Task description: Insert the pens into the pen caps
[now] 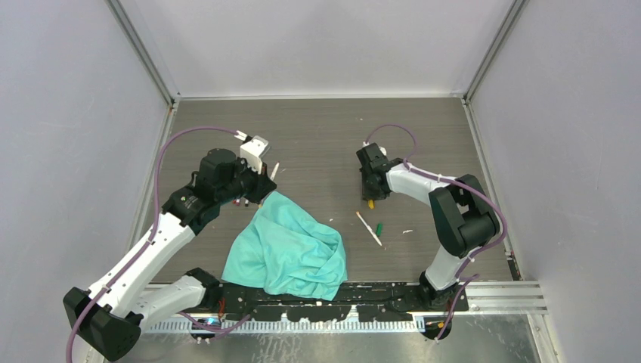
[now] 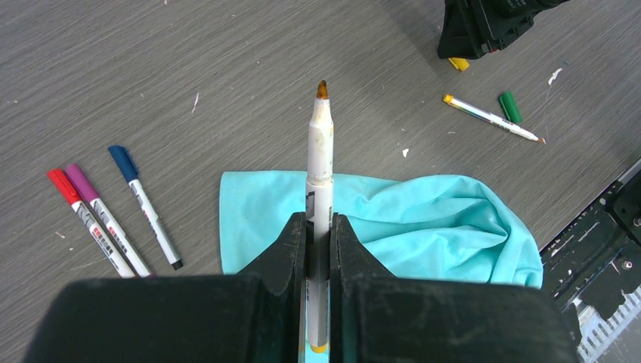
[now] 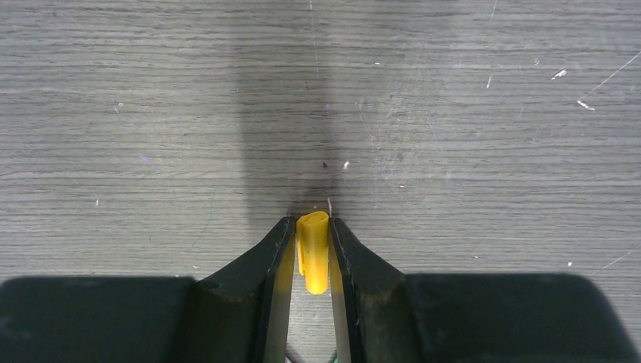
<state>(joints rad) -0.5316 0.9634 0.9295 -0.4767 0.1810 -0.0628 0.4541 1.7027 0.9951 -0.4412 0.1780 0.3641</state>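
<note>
My left gripper (image 2: 318, 221) is shut on a white pen (image 2: 320, 144) with a bare orange-brown tip pointing forward, held above the teal cloth; the gripper also shows in the top view (image 1: 261, 183). My right gripper (image 3: 311, 223) is closing on the yellow cap (image 3: 313, 249), low over the table, right of centre in the top view (image 1: 370, 198). Another uncapped pen (image 1: 369, 228) lies next to the green cap (image 1: 379, 228) just in front of the right gripper. Three capped pens, red (image 2: 83, 215), purple (image 2: 102, 215) and blue (image 2: 143, 204), lie side by side at the left.
The crumpled teal cloth (image 1: 291, 246) lies between the arms near the front edge. Grey walls close the table in at the back and on both sides. Small white scraps (image 1: 407, 231) dot the wood-grain table top.
</note>
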